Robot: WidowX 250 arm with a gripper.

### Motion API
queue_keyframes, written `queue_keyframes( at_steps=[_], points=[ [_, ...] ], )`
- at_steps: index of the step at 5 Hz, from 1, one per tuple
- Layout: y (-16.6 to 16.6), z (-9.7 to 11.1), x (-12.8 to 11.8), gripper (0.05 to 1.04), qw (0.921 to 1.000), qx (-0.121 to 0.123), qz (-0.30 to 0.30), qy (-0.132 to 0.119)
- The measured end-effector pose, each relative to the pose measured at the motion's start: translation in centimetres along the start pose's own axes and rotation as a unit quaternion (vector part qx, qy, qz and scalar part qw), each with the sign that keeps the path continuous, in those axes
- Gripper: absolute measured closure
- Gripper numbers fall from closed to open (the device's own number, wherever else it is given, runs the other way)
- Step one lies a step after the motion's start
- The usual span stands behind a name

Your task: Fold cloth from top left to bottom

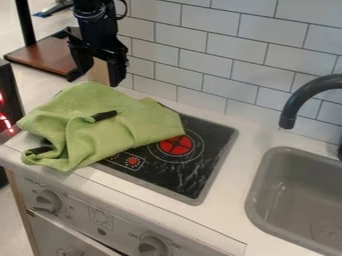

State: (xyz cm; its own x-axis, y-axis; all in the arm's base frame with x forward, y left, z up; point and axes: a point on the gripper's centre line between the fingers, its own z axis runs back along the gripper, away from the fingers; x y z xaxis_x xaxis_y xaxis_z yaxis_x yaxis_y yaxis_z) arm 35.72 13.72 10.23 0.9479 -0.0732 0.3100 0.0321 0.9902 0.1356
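The green cloth [100, 130] lies directly below the black gripper [95, 80] in the view, its upper edge near the fingertips; whether they touch it, I cannot tell. The gripper's two fingers are spread apart, pointing down, with no cloth between them. The cloth is rumpled, broader from side to side than front to back: its long way runs across under the gripper, from a left end below and outside the left-hand finger to a right corner reaching over the stove top [207, 167]. Two dark patches show among its folds, one just below the gripper, one farther down and left; what they are, I cannot tell. The single arm sits nearest the top left part, the one to be folded, so the pinch probably needs only a short drop and then a pull toward the counter's front edge. Loose folds could make it catch several layers. Well to the gripper's right and lower is the grey sink [259, 192], its drain [327, 231] visible in the floor, with a dark faucet [292, 102] over it.
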Motion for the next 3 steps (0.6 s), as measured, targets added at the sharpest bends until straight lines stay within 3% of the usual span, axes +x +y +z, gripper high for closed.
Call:
queue_keyframes(
  at_steps=[2,3],
  points=[
    [-1.2,-2.4,-0.4,0.085,0.9991,-0.018,0.008,0.038],
    [-2.3,-3.3,0.8,0.085,0.9986,-0.024,0.015,0.045]
  ],
)
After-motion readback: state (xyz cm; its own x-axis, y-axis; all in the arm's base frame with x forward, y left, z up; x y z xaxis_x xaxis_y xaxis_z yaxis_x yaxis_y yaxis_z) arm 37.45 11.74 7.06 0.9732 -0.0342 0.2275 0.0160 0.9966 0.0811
